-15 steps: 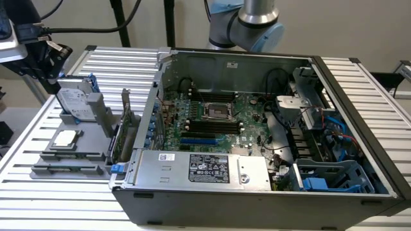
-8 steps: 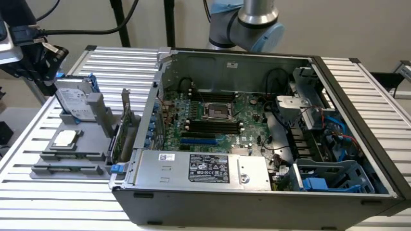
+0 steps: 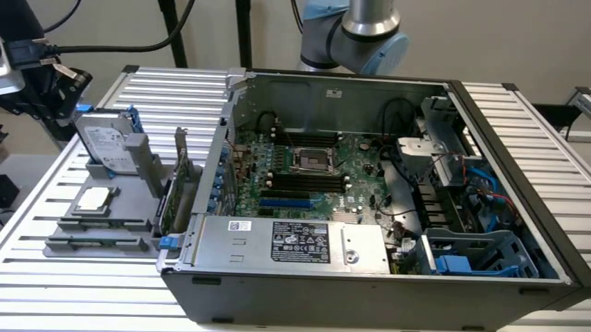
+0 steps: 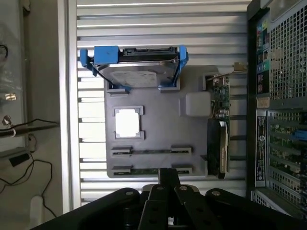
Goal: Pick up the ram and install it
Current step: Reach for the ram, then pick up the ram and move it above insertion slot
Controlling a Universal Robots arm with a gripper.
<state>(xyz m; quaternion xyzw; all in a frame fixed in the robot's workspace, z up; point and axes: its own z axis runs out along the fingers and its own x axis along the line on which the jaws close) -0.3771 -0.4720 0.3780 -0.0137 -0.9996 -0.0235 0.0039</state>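
The ram (image 4: 151, 170) is a thin green stick lying in the outermost slot of a grey holder block (image 4: 158, 132), between two small clips. In the exterior view the ram (image 3: 97, 243) lies in the block's front row, to the left of the open computer case (image 3: 369, 277). My gripper (image 4: 168, 173) hangs high above the block's ram end, shut, with nothing between its fingers. The motherboard's black memory slots (image 3: 300, 181) lie inside the case above and below the processor socket.
On the same block are a silver hard drive with blue rails (image 4: 136, 69), a square processor chip (image 4: 127, 122) and a green expansion card (image 4: 219, 129) standing on edge beside the case wall. The slatted metal table (image 3: 83, 290) ends at the exterior view's left. Cables hang at its upper left.
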